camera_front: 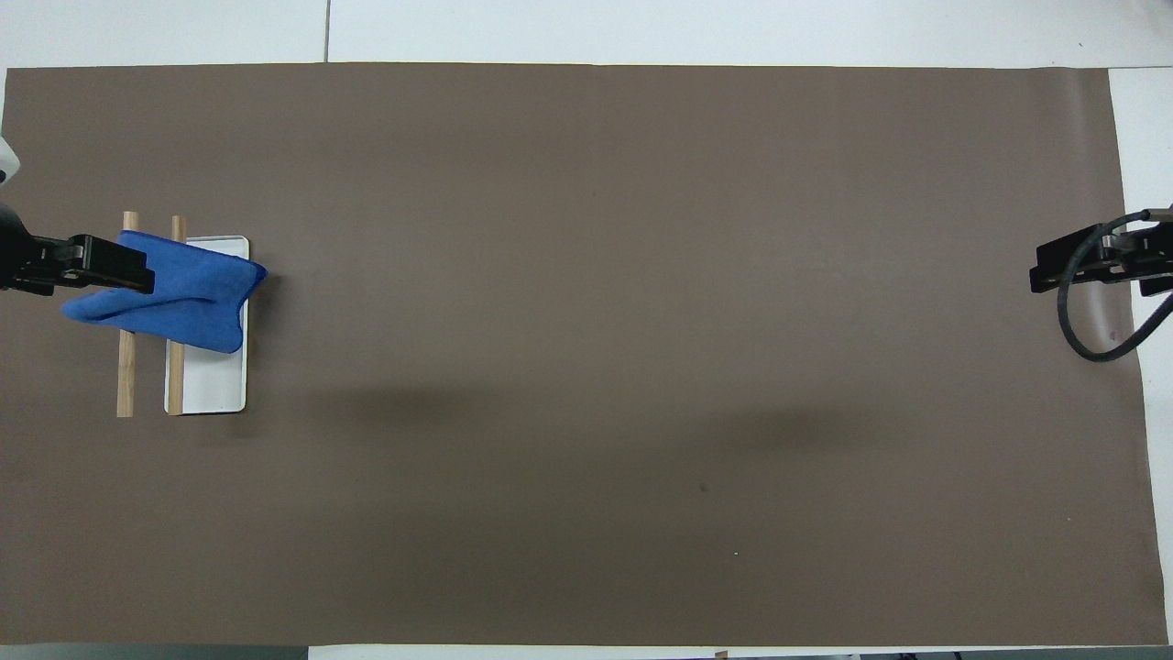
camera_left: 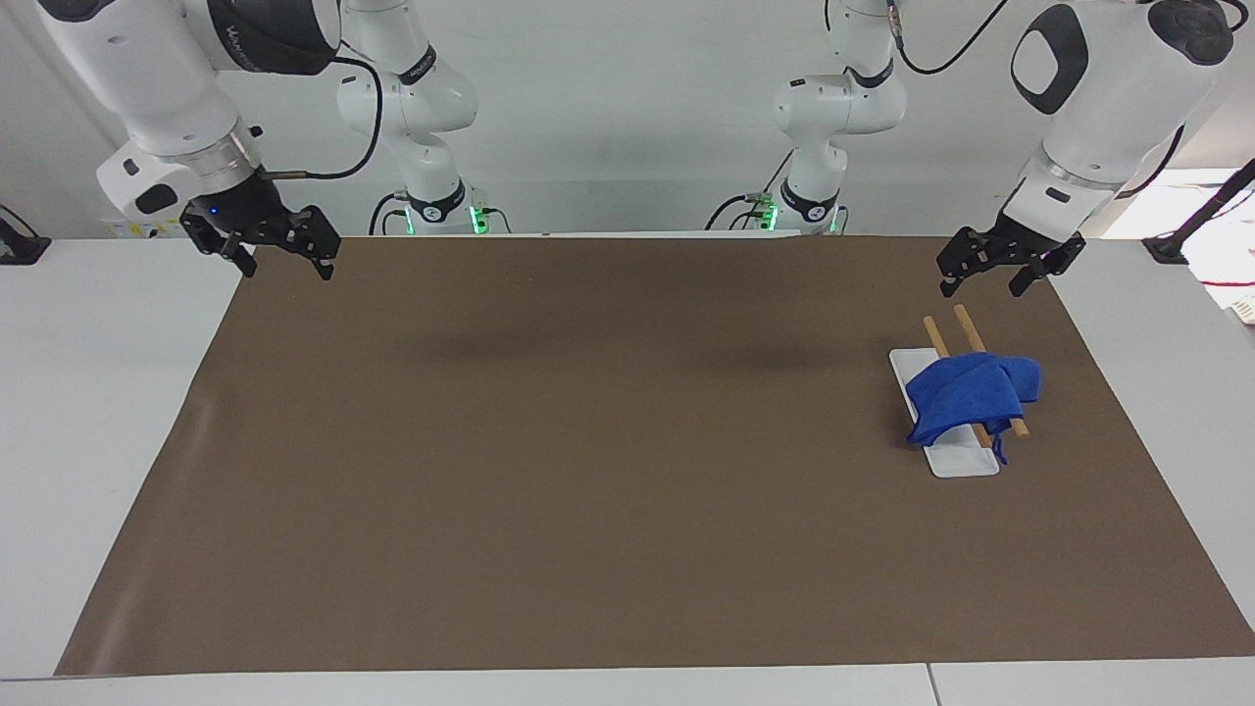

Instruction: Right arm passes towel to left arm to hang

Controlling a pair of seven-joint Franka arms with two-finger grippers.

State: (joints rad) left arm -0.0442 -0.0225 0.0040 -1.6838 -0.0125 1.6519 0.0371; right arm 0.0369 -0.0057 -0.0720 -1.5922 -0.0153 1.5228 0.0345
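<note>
The blue towel [camera_left: 966, 397] [camera_front: 174, 293] lies draped over two wooden rods [camera_left: 966, 328] [camera_front: 126, 385] that rest on a white flat base [camera_left: 966, 459] [camera_front: 215, 385], toward the left arm's end of the table. My left gripper [camera_left: 980, 284] [camera_front: 110, 264] hangs open in the air above the towel, apart from it and holding nothing. My right gripper [camera_left: 284, 267] [camera_front: 1063, 266] waits open and empty over the mat's edge at the right arm's end.
A brown mat [camera_left: 588, 471] [camera_front: 596, 367] covers most of the white table [camera_left: 108, 392]. A black cable [camera_front: 1095, 339] loops down from the right wrist. Both arm bases [camera_left: 814, 206] stand at the table's edge.
</note>
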